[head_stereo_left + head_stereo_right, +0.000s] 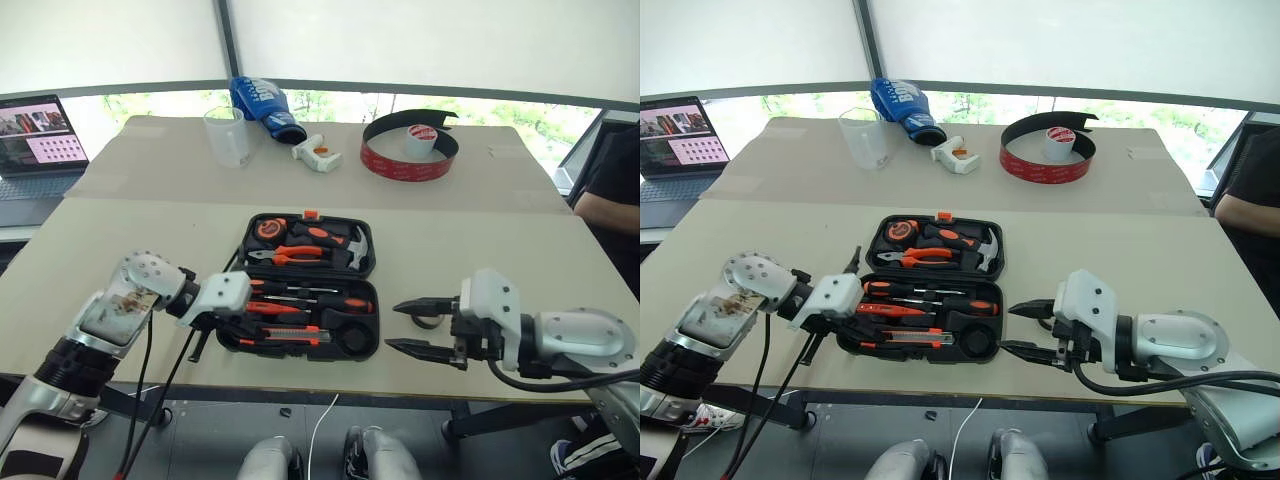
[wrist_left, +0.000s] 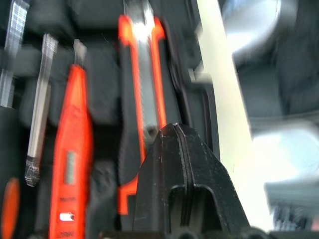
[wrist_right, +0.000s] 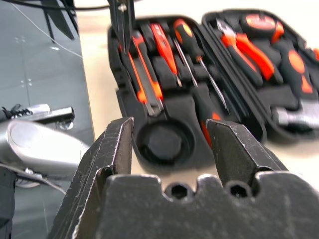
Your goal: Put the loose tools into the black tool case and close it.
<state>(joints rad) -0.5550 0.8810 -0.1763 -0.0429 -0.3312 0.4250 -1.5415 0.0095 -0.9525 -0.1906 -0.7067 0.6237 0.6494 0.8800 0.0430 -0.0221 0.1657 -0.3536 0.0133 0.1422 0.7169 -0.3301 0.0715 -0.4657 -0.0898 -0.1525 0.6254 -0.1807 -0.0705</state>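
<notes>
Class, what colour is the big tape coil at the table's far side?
Red outside, black inside: big tape coil, best in the left eye view.

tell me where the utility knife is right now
The utility knife lies in the front slot of the open black tool case, on its near half beside the slim orange screwdriver, just right of the left gripper.

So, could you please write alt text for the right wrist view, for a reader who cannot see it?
The right gripper, its black fingers spread apart, faces the black tool case, which lies open on the table. Orange-and-black screwdrivers, a utility knife and pliers fill its moulded slots.
</notes>
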